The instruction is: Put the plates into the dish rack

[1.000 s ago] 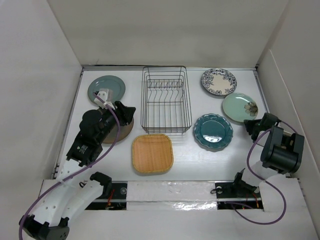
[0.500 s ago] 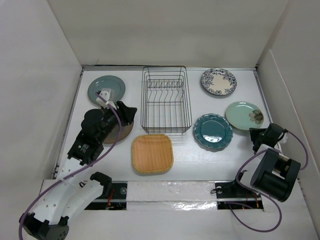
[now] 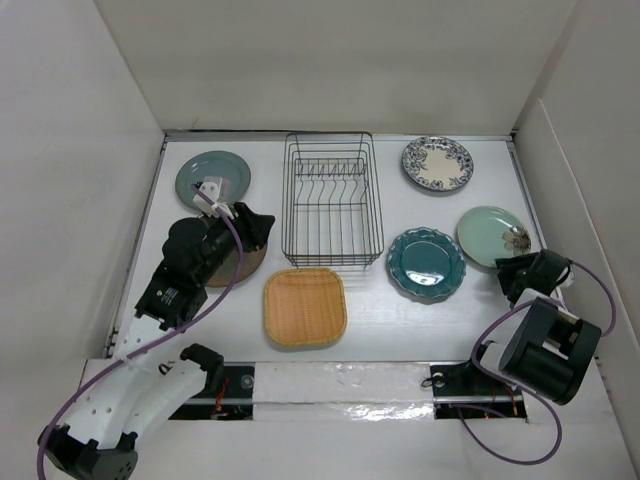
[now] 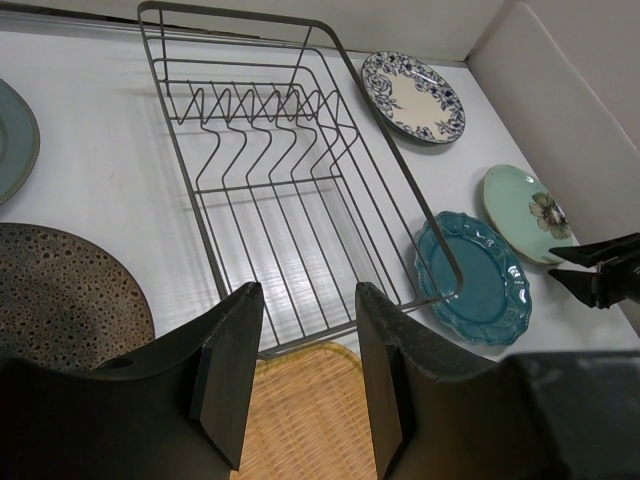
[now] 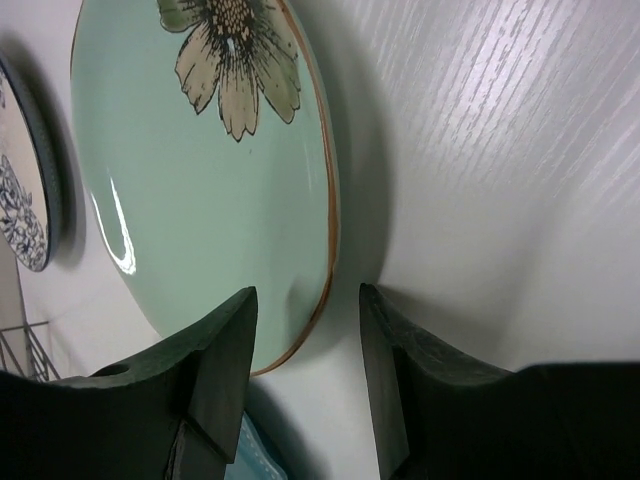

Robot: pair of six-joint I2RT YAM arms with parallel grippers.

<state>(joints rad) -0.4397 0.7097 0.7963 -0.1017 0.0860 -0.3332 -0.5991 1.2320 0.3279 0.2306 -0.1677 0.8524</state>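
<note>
The left arm (image 3: 185, 268) stretches from its near-left base toward the far side. Its left gripper (image 3: 256, 224) points right, its fingers (image 4: 225, 370) parted with nothing between them. The right arm (image 3: 548, 345) folds low at the near right. The right gripper (image 3: 504, 276) points left, its fingers (image 5: 218, 372) spread apart.

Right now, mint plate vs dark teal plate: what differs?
The mint plate has a smooth rim and a flower print; the dark teal plate is scalloped and plain. The right pincer straddles the mint plate's edge; nothing touches the dark teal plate. Both lie on the table, outside the dish rack.
</note>
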